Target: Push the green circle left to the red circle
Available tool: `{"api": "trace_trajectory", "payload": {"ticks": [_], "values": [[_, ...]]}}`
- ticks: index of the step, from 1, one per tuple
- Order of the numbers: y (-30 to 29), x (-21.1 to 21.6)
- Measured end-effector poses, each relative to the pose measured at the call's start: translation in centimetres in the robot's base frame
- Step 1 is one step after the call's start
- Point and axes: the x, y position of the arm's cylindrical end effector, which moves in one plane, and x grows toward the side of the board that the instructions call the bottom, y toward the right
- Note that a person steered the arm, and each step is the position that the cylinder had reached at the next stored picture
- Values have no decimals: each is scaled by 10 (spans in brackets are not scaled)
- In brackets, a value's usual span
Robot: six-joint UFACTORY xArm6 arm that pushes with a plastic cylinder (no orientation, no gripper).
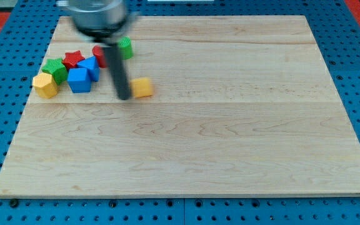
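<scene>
The green circle sits near the board's top left, just right of my rod. The red circle is mostly visible just left of the rod, touching or nearly touching the green one on its left. My tip rests on the board below both, right beside the left edge of a yellow block.
A cluster lies at the view's left: a red star, a blue block, a blue cube, a green block and a yellow hexagon-like block. The wooden board lies on a blue pegboard.
</scene>
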Motion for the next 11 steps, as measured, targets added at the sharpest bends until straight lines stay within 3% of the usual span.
{"api": "trace_trajectory", "payload": {"ticks": [1,2,3,4,5,7,8,9,10,11], "values": [[100,-36],[136,-74],[61,-129],[-50,-125],[-86,-121],[-120,-195],[-137,-182],[-101,-161],[-76,-188],[-96,-232]]}}
